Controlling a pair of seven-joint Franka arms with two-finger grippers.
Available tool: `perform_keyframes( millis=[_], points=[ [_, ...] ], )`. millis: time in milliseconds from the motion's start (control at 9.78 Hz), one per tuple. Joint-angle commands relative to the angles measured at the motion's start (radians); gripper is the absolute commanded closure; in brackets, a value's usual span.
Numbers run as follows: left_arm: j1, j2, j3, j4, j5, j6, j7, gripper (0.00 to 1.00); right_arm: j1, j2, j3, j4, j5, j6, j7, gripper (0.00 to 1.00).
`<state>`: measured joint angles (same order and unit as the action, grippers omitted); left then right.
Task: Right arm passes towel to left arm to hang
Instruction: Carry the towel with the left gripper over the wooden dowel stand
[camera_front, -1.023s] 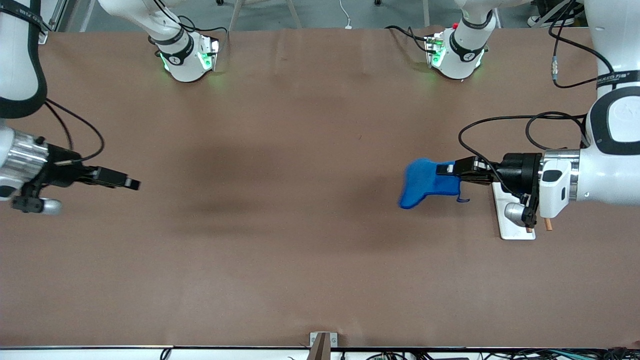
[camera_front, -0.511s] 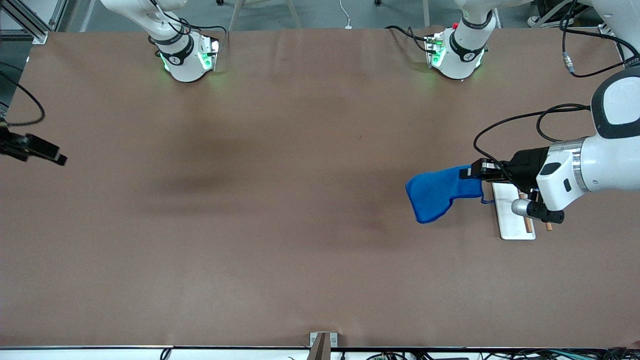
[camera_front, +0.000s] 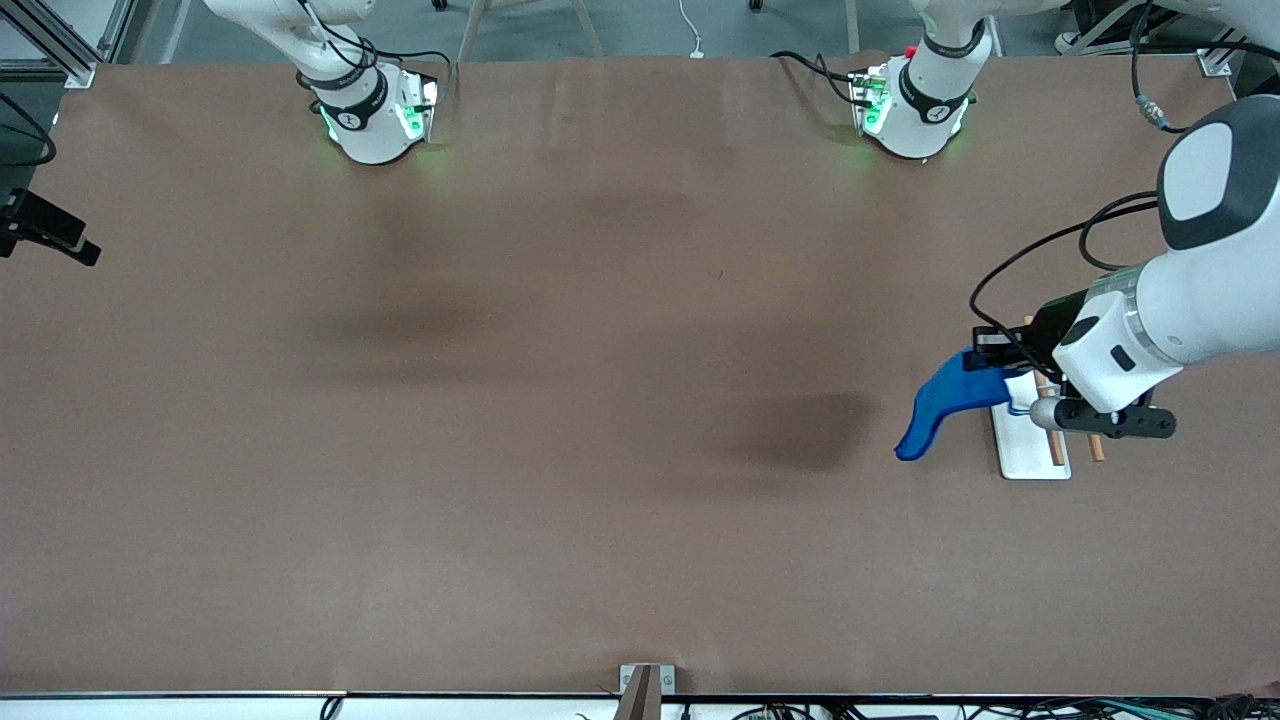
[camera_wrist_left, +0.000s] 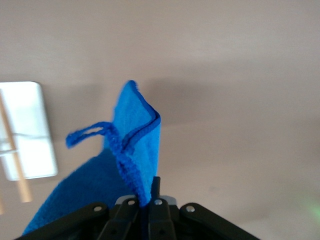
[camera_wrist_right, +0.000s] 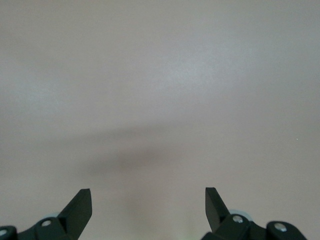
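The left arm's tool (camera_front: 990, 350) is clenched on one edge of the blue towel (camera_front: 945, 400), which hangs over the counter (camera_front: 600, 400) just beside the white tray (camera_front: 1025, 455) with wooden rods (camera_front: 1055, 450). To hang it well, I judge the towel should be carried above a rod before lowering. The tray holds nothing else. The right arm's tool (camera_wrist_right: 148, 205), released, waits at its end of the counter.
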<state>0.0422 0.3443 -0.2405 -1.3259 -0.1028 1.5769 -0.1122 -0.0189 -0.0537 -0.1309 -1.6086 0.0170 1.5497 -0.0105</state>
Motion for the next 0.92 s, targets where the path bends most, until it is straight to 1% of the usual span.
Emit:
perform_keyframes(
  millis=[0, 205, 307, 409, 511, 716, 818],
  points=[
    [0.001, -0.091, 0.018, -0.172, 0.078, 0.081, 0.069, 0.99, 0.022, -0.006, -0.022, -0.008, -0.006, -0.007, 0.000, 0.00],
    [0.025, -0.209, 0.020, -0.388, 0.083, 0.217, 0.080, 0.99, 0.028, 0.000, -0.018, 0.015, -0.008, -0.008, -0.011, 0.00],
    [0.054, -0.252, 0.018, -0.467, 0.083, 0.263, 0.063, 0.99, 0.037, 0.002, -0.018, 0.033, -0.008, -0.010, -0.020, 0.00],
    [0.065, -0.274, 0.020, -0.511, 0.081, 0.282, 0.054, 0.99, 0.028, 0.005, -0.016, 0.042, -0.005, -0.011, -0.020, 0.00],
    [0.105, -0.275, 0.020, -0.529, 0.080, 0.296, 0.033, 0.99, 0.027, 0.003, -0.015, 0.042, -0.003, -0.026, -0.020, 0.00],
    [0.133, -0.272, 0.020, -0.559, 0.072, 0.340, 0.007, 0.99, 0.039, 0.003, -0.015, 0.042, -0.011, -0.048, -0.025, 0.00],
    [0.142, -0.265, 0.020, -0.565, 0.072, 0.353, -0.022, 0.99, 0.028, 0.002, -0.007, 0.039, -0.009, -0.048, -0.025, 0.00]
  ],
)
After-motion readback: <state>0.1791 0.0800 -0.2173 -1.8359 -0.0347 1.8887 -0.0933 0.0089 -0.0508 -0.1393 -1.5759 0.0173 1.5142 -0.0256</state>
